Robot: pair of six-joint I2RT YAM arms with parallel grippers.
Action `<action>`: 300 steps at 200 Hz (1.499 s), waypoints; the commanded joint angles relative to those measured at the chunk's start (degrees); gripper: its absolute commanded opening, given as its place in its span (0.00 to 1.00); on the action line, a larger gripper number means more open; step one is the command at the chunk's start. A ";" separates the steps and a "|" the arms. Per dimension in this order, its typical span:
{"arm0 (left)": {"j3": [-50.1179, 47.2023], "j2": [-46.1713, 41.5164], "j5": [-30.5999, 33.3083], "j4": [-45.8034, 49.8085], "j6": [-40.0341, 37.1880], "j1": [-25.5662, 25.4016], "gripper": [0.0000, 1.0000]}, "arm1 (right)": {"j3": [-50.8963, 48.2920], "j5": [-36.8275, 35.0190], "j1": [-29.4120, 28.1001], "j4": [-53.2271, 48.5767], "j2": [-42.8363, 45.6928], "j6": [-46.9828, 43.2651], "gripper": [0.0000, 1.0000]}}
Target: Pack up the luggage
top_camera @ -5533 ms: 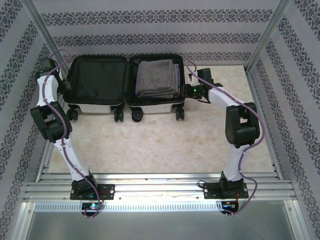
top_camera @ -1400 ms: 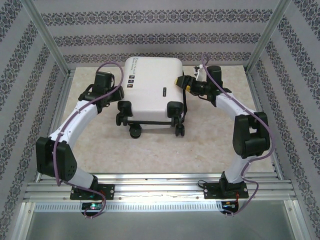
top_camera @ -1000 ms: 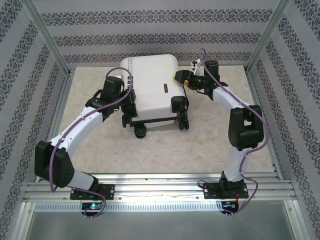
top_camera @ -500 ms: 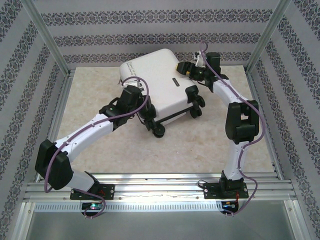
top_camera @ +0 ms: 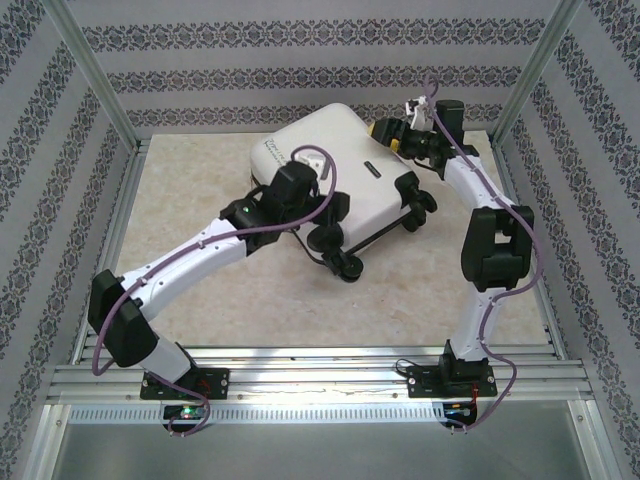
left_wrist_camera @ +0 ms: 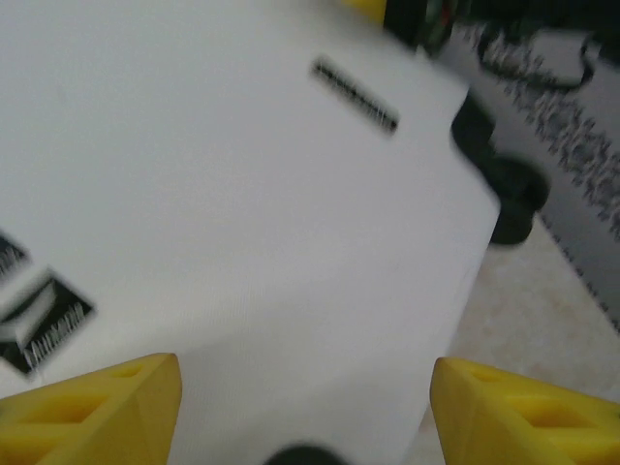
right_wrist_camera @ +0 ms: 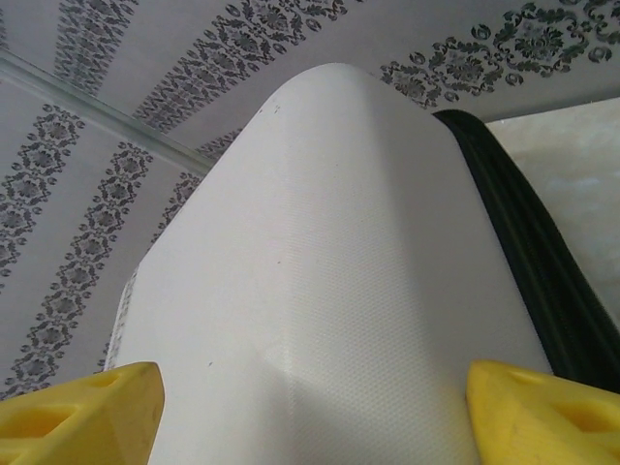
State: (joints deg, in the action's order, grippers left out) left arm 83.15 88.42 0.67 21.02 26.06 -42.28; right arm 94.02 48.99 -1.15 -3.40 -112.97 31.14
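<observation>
Yellow-tipped left gripper [left_wrist_camera: 305, 392], right gripper [right_wrist_camera: 315, 392] gape facing luggage [top_camera: 335, 150].

Left arm [top_camera: 190, 255] and right arm [top_camera: 478, 300] share white tubular links and bulky black joint housings. A purple cable [top_camera: 331, 185] trails each, looping just behind the left gripper [left_wrist_camera: 305, 412]. Black bases [top_camera: 185, 383]. Its fingers [left_wrist_camera: 97, 412] are yellow wedges.

We overlook the worktop [top_camera: 250, 300] from high at the near side; both wrist views crowd the luggage [top_camera: 340, 150], probably from opposite sides.
</observation>
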 commanded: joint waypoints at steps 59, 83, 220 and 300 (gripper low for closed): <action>27.43 16.21 -6.87 15.33 -11.33 20.07 0.74 | -15.76 -2.77 6.56 -2.85 19.19 -2.91 0.87; 39.72 25.63 -9.48 21.60 -13.05 25.41 0.73 | -21.81 -8.87 7.69 -7.30 25.85 -6.58 0.89; 66.96 52.10 -17.28 31.96 -11.71 40.44 0.71 | -44.95 -12.76 2.21 -10.90 49.74 -3.93 0.98; 63.73 55.29 -13.65 32.27 -5.12 39.68 0.68 | -42.89 -15.25 -5.31 -6.38 41.88 -2.72 0.98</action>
State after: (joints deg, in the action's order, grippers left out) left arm 148.90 143.33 -13.65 52.40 18.04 -1.89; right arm 49.36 35.18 -5.91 -12.43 -69.43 27.94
